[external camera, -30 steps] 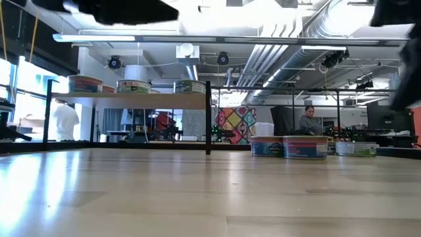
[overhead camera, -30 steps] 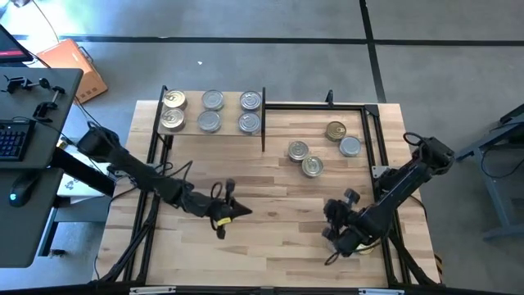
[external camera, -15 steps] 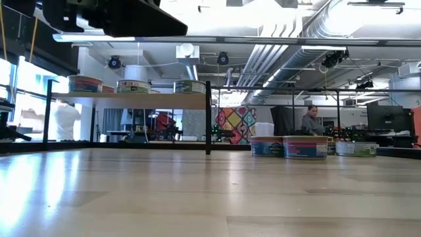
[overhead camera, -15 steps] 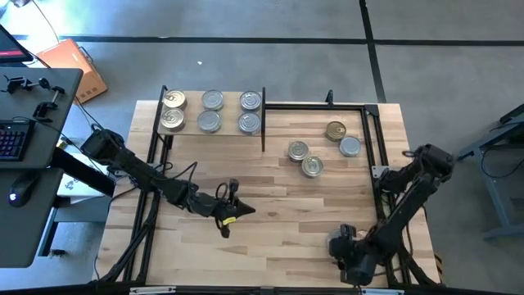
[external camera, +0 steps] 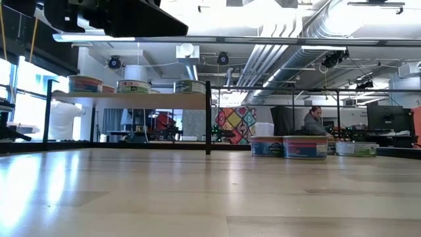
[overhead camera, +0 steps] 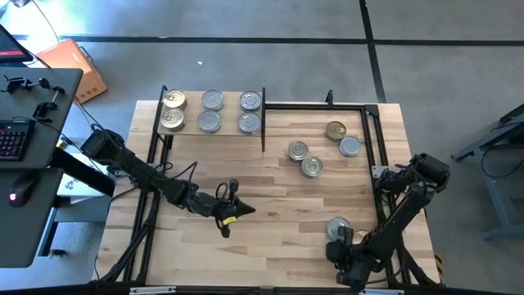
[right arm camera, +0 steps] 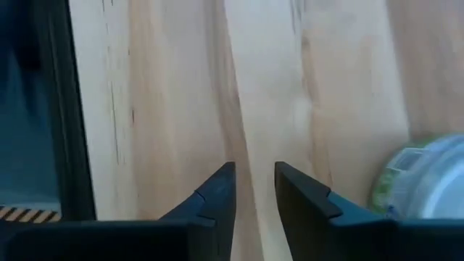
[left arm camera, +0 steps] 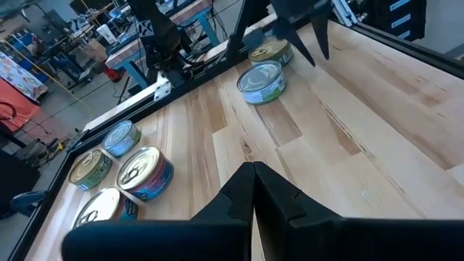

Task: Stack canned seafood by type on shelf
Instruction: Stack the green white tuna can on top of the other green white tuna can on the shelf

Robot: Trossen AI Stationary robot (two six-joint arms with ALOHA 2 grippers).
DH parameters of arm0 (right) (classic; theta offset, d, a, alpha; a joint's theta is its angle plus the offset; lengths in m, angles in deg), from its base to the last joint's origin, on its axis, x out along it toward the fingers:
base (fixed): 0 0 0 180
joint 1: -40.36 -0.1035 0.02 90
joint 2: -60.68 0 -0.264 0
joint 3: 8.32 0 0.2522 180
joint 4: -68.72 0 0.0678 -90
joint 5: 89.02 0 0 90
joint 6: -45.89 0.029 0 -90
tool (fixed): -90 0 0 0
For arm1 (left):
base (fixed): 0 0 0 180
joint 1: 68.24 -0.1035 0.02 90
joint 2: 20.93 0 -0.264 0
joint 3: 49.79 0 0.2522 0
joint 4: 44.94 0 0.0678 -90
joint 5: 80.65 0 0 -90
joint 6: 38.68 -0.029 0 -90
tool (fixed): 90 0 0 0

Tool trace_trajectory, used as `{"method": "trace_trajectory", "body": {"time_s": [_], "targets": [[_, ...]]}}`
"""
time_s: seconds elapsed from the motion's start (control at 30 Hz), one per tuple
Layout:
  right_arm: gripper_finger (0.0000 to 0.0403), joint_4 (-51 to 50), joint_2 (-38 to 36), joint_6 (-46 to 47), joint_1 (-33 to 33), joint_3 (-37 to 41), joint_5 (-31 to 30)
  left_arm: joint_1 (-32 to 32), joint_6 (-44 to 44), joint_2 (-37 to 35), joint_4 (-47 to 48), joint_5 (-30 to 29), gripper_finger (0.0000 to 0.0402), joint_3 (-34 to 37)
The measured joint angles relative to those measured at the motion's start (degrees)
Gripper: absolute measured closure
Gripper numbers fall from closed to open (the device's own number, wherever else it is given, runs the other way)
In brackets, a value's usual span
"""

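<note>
The shelf (overhead camera: pixel 211 131) stands at the table's far left, with several cans (overhead camera: pixel 212 101) on its board; the low view shows them from the side (external camera: pixel 133 86). More cans (overhead camera: pixel 312 166) stand in a loose group at the far right. One silver-topped can (overhead camera: pixel 337 227) stands near the near right corner, and the left wrist view (left arm camera: pixel 262 80) shows it too. My right gripper (right arm camera: pixel 254 185) hovers just nearside of it, pointing down, slightly open, with nothing between its fingers. My left gripper (left arm camera: pixel 254 174) is shut and empty above the table's middle (overhead camera: pixel 239 211).
A black frame rail (overhead camera: pixel 372 139) runs along the table's right side and far edge. Bare wood lies between the two arms. The left wrist view shows another gold-topped can (left arm camera: pixel 272 52) beyond the silver-topped one. People show in the room behind the table.
My right gripper has swung toward the table's near edge, sunk a little and tipped more steeply downward. The silver-topped can near the near right corner, hidden under the arm before, now stands uncovered on the table.
</note>
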Motion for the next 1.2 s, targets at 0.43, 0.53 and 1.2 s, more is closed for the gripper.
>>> {"method": "trace_trajectory", "body": {"time_s": [0.43,0.53,1.2], "targets": [[0.0333,-25.95,-0.13,-1.19,0.05,-9.53,-4.38,-0.66,-0.46,0.00,-0.17,0.11,0.0401,0.00],[0.0300,-26.14,-0.11,-1.22,0.30,-7.50,-3.63,-0.66,-0.44,0.00,0.20,0.11,0.0401,0.00],[0.0381,-16.63,-0.29,-18.32,0.46,2.41,-11.25,-0.66,-1.17,0.00,0.66,0.18,0.0401,0.00]]}}
